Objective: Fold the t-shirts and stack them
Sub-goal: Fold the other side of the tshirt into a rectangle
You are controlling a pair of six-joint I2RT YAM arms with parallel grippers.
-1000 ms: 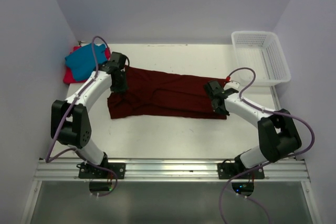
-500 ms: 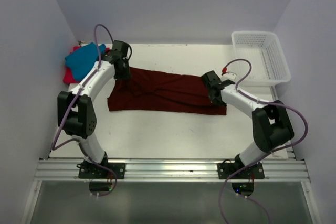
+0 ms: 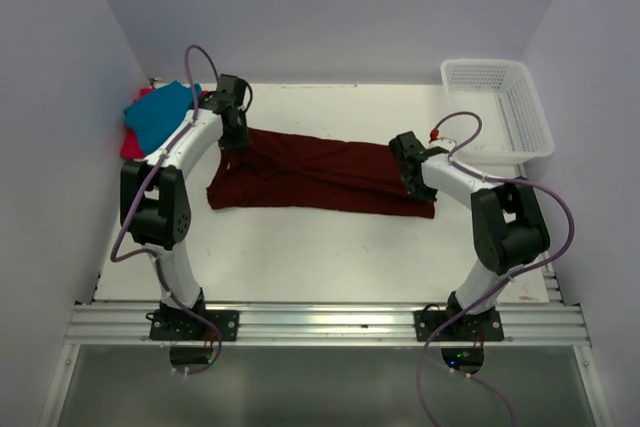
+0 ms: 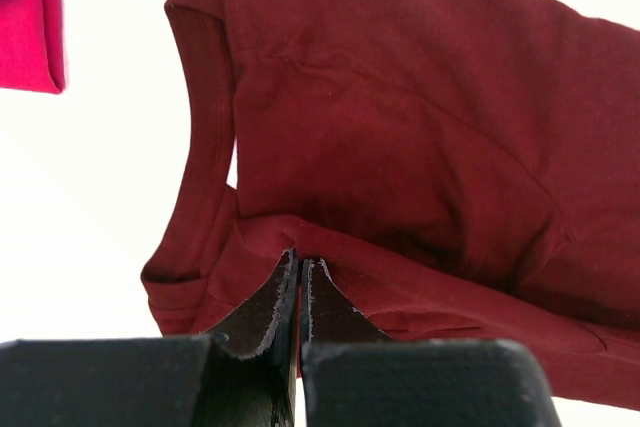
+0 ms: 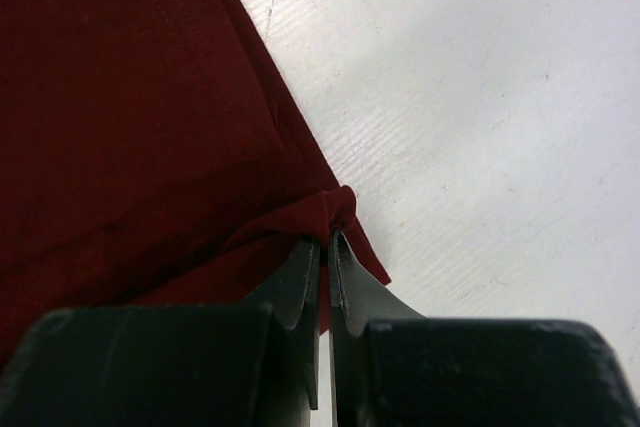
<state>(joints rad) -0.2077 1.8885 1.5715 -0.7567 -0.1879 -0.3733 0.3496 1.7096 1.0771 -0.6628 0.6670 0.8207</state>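
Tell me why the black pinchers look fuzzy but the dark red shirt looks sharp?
Left wrist: the left gripper sits too near the lens, so it blurs; the maroon shirt shows crisp seams. Right wrist: same for the right gripper, table grain sharp.

There are three shirts: one dark red shirt (image 3: 320, 172), one blue shirt (image 3: 158, 115) and one pink shirt (image 3: 130, 148). There is one white basket (image 3: 530, 125). There are two robot arms, the left arm (image 3: 186, 151) and the right arm (image 3: 456, 183). There are two grippers, the left gripper (image 4: 298, 263) and the right gripper (image 5: 327, 243). There is one surface (image 3: 300, 247).
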